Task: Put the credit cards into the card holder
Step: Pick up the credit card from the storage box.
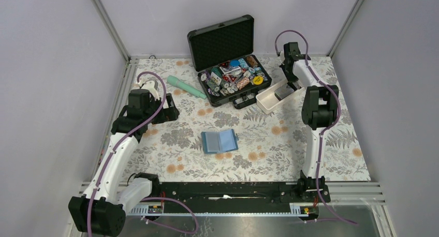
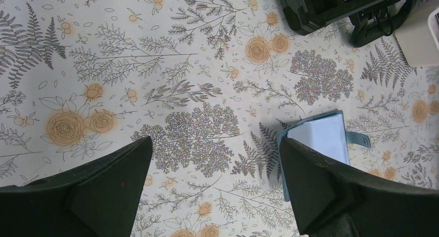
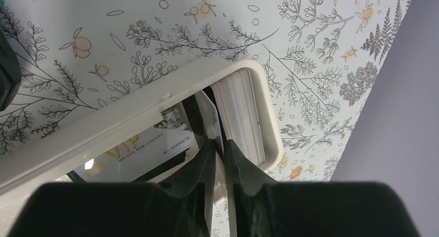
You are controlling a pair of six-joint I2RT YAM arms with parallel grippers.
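The card holder (image 1: 219, 141) lies open and flat mid-table (image 1: 310, 144), its long axis running left to right. The right jaws reach into the white tray (image 3: 155, 100), nearly together, pinching an upright card (image 3: 208, 113) edge-on beside a flat silver card (image 3: 150, 146). The left jaws hang wide apart near the holder.

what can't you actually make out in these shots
- right wrist: how many credit cards lie in the white tray; its rim and the right gripper cover them
- left wrist: part of the card holder, behind the left gripper
- top external: items in the black case, too small
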